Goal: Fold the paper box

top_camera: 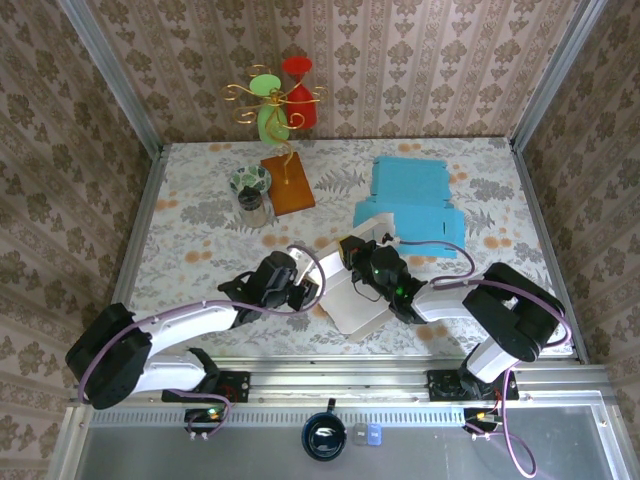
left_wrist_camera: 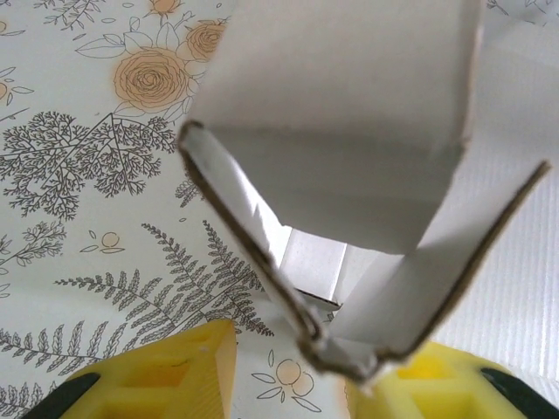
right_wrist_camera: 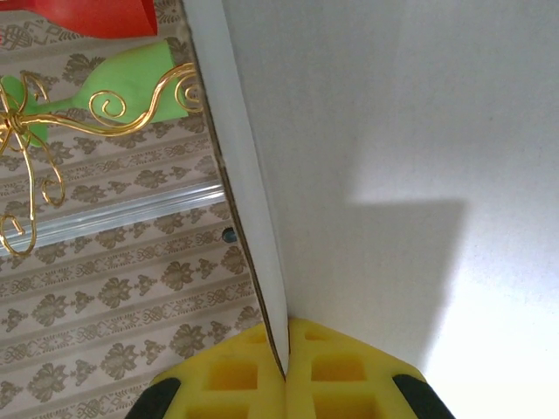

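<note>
The white paper box (top_camera: 355, 305) is seen at lower centre of the top view, on the flower-patterned bench (top_camera: 200, 240), held between the two arms. The left pincer (top_camera: 305, 289) is found at the box's left edge and the right pincer (top_camera: 352, 260) at its upper edge.

In the left wrist view the box is seen end-on as a partly raised sleeve: one panel is bent over the top and two walls run down to a creased corner low in the frame. The yellow fingers (left_wrist_camera: 175, 380) of the left pincer are spread apart. The creased corner lies against the finger at lower right, and a gap of bare bench is left between the cardboard and the finger at lower left, so nothing is clamped there.

In the right wrist view the right pincer (right_wrist_camera: 286, 377) is closed, and the thin edge of a white box panel is pinched between its two yellow pads. That panel rises upward and takes up the right side of the frame.

Behind the box, at upper right of the bench in the top view, flat blue cartons (top_camera: 410, 195) are laid. At upper left a gold wire stand (top_camera: 272, 98) on a wooden base (top_camera: 288, 183) carries a green cup (top_camera: 268, 110) and a red cup (top_camera: 298, 85).
</note>
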`<move>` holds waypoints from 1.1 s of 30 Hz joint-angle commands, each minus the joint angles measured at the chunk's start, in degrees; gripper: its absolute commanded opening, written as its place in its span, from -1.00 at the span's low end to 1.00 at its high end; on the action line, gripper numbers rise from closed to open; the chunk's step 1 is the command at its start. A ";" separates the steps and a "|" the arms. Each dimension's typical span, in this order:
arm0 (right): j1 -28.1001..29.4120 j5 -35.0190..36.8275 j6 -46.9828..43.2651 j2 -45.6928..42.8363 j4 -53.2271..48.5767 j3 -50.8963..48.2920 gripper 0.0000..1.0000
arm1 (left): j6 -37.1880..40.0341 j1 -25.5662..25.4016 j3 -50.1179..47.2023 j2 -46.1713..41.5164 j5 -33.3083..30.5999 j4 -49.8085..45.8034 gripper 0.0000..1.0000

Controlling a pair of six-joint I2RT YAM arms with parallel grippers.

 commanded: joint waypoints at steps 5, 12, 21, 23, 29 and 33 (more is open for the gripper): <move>1.30 1.86 2.69 1.18 -3.15 1.66 -1.00 | -4.07 -0.96 3.68 2.88 -4.72 3.77 -0.27; 1.92 2.13 3.62 2.09 -3.61 2.41 -1.00 | -6.51 -1.31 5.64 5.82 -8.56 3.37 -0.27; 2.35 1.96 3.99 3.10 -4.45 2.58 -1.00 | -9.84 -1.38 5.42 7.48 -11.47 3.27 -0.25; 2.47 2.22 3.89 3.19 -4.95 2.66 -1.00 | -10.07 -1.37 5.22 7.54 -11.45 4.02 -0.27; 3.49 4.60 4.37 3.17 -6.77 3.19 -1.00 | -12.56 -1.31 5.86 8.16 -12.33 4.61 -0.30; 4.15 5.69 5.74 4.04 -6.38 3.55 -1.00 | -15.80 -1.35 6.81 8.89 -14.26 3.63 -0.35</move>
